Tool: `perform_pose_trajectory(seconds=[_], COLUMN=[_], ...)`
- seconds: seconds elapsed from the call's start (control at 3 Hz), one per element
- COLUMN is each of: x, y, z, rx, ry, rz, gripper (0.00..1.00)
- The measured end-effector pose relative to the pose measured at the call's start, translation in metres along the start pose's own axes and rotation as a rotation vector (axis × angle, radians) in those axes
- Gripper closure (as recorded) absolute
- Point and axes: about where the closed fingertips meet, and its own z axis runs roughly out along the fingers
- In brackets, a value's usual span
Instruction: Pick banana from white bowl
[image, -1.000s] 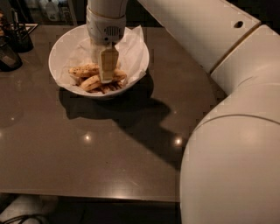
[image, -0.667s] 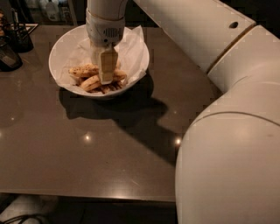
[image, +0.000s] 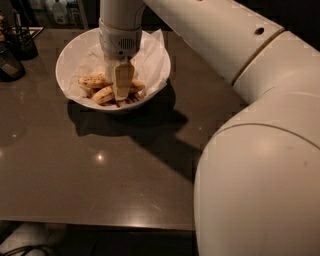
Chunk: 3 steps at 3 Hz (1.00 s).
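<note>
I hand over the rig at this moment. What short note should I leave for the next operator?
Gripper: lowered into the white bowl, pointing down among the fruit.
Banana: lies in the bowl on the paper, right beside the gripper, next to a speckled banana.
Bowl: on the table, at its far side.
Done: reach into the bowl.
Left: secure the banana and lift it out; no lift is visible yet.

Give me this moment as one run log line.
gripper: down inside white bowl, tip beside banana | banana: lying in bowl, not yet lifted | white bowl: on dark table, far left
</note>
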Motion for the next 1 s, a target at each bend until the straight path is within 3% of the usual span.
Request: perform_pose_trajectory(seconds=[1.0], x=[0.0088], y=[-0.0106], z=[0.0059], rx=[-0.003], ry=[0.016], rz=[-0.031], gripper=[0.50])
